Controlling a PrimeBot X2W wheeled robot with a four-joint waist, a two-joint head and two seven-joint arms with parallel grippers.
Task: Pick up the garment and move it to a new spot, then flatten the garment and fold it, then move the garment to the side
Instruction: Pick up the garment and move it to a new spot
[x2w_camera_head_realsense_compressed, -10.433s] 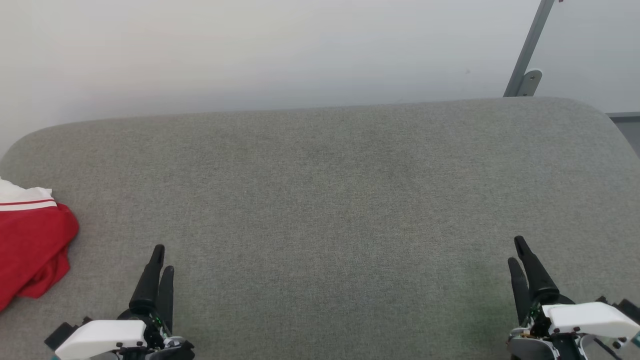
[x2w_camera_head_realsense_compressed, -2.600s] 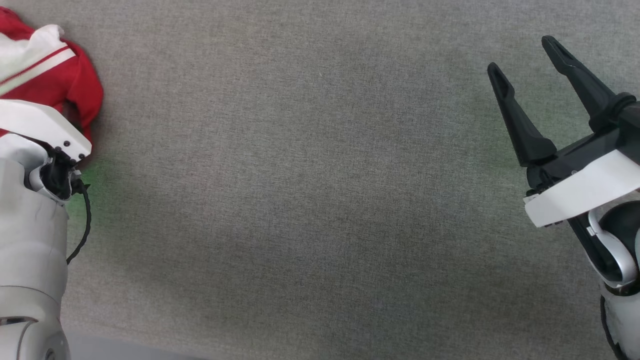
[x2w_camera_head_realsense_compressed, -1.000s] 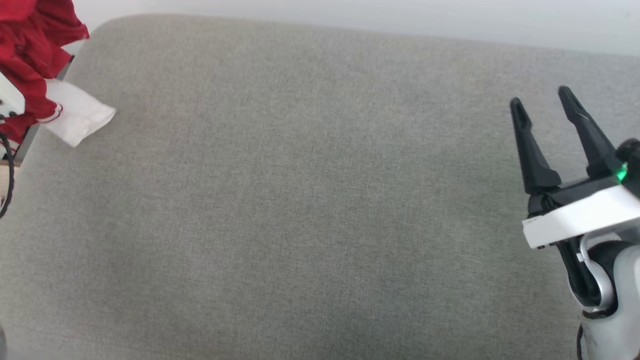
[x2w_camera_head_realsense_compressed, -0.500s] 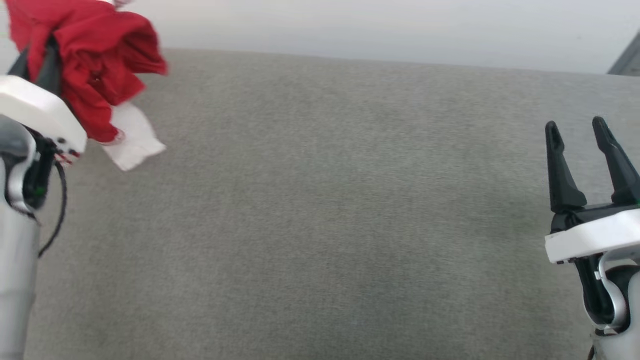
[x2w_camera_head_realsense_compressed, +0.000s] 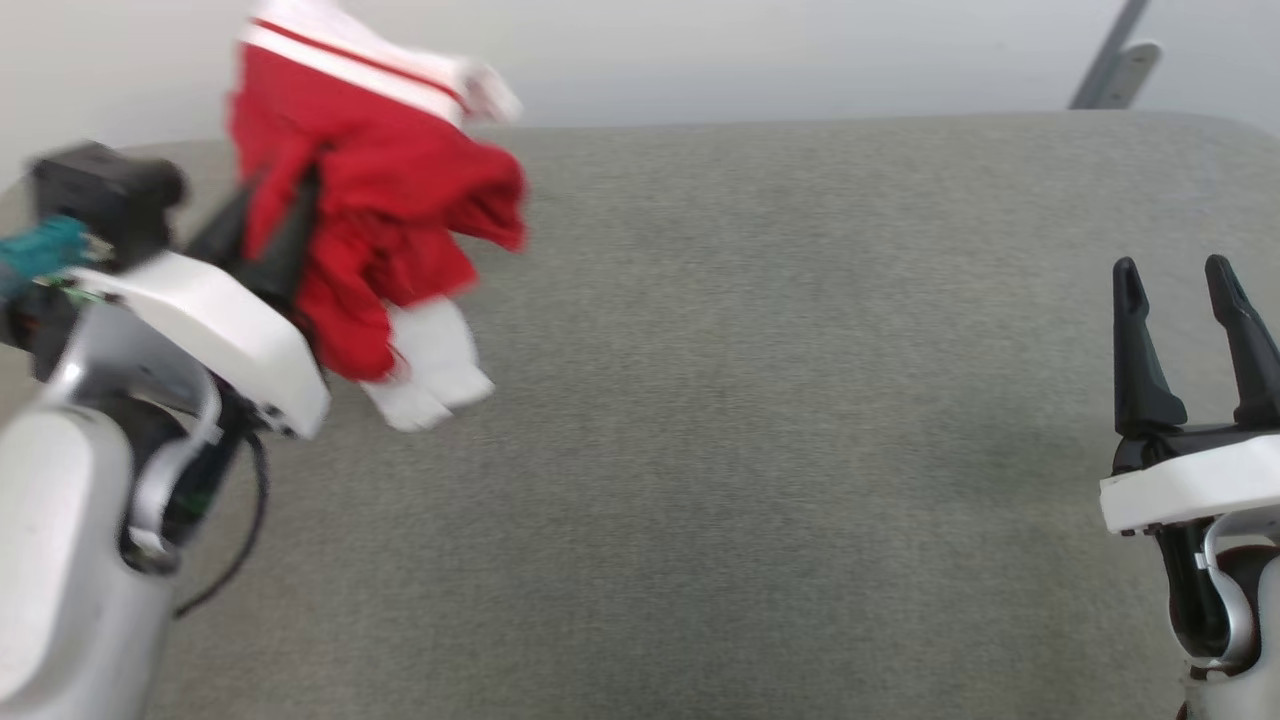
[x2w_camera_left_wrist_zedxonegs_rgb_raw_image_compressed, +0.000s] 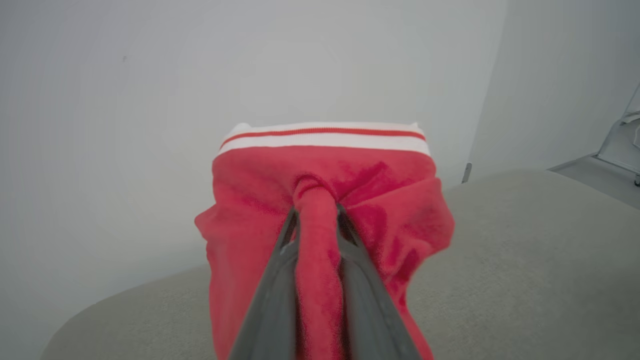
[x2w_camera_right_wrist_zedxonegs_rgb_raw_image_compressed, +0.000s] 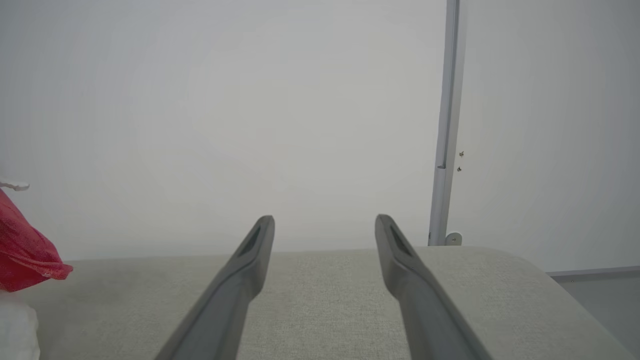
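Red jersey cloth hangs bunched in the air above the left part of the grey upholstered surface (x2w_camera_head_realsense_compressed: 760, 400). The garment (x2w_camera_head_realsense_compressed: 385, 190) is carried by the left gripper (x2w_camera_left_wrist_zedxonegs_rgb_raw_image_compressed: 316, 214), whose narrow jaws pinch one rolled fold of its red body. Gripped at that single point, it droops in a crumpled clump, with the red-and-white striped trim (x2w_camera_left_wrist_zedxonegs_rgb_raw_image_compressed: 325, 135) uppermost and a white sleeve (x2w_camera_head_realsense_compressed: 430, 375) dangling lowest. Whether the sleeve brushes the upholstery I cannot tell. Such a hold looks suited to carrying, not to spreading. The right gripper (x2w_camera_head_realsense_compressed: 1172, 268) stands well apart at the right edge, its jaws wide and holding nothing, probably kept free to help with flattening. Between the two grippers lies bare grey weave, so no obstacle to setting the shirt down shows. A pale wall (x2w_camera_head_realsense_compressed: 700, 50) rises behind, and a grey metal post (x2w_camera_head_realsense_compressed: 1115, 60) stands past the far right corner.
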